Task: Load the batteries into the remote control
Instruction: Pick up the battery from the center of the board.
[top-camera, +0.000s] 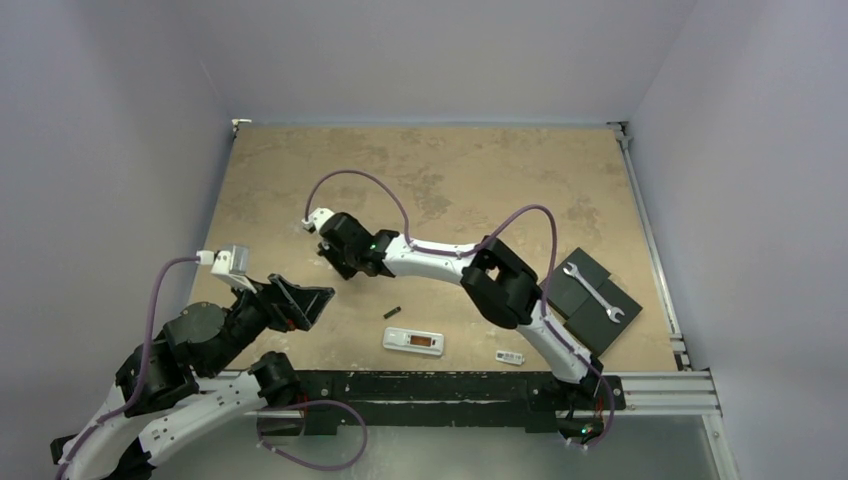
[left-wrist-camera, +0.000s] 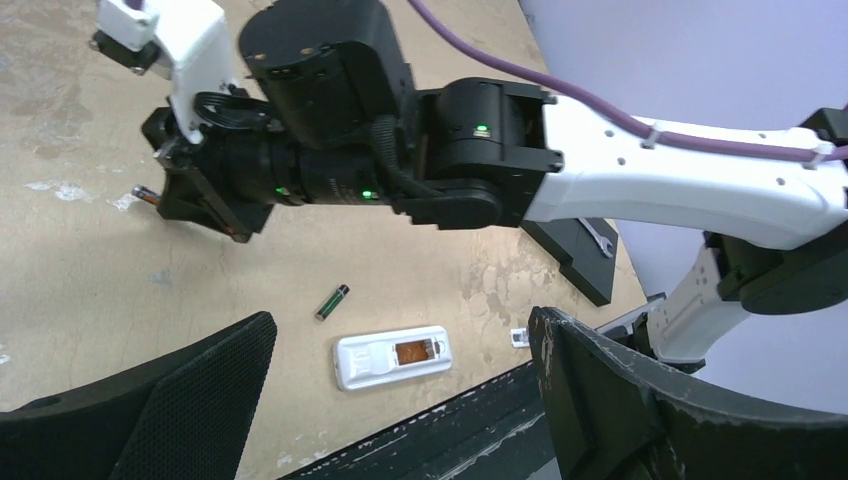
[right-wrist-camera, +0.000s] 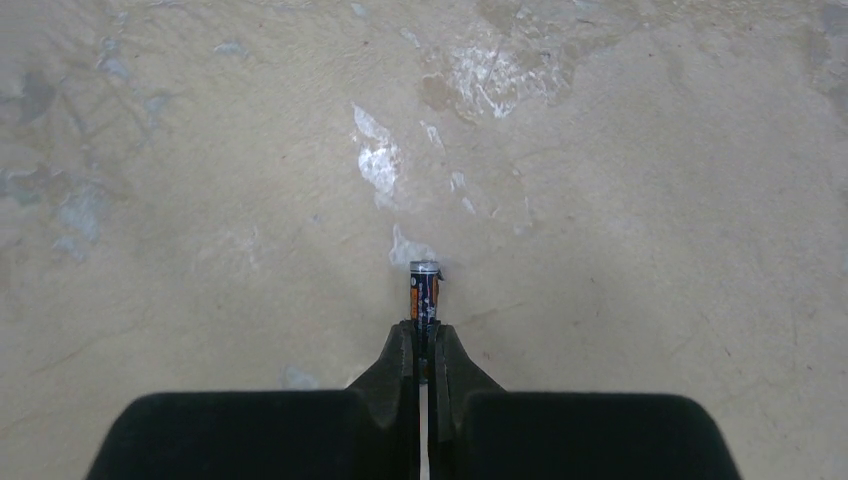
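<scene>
Now R claw (right-wrist-camera: 423, 338) pinches battery (right-wrist-camera: 424, 285) well inside table (right-wrist-camera: 650, 200) edges; L claw (left-wrist-camera: 402, 325) gapes wide.

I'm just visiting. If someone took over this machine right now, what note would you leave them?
Right pincer: shut on one battery, close to the table.
Left pincer: open, empty, hovering left of the remote control.
The remote lies back up with its compartment open. The second battery lies loose just behind it, and the cover piece is to its right.
Done: one battery gripped.
Left: seat both batteries.
</scene>
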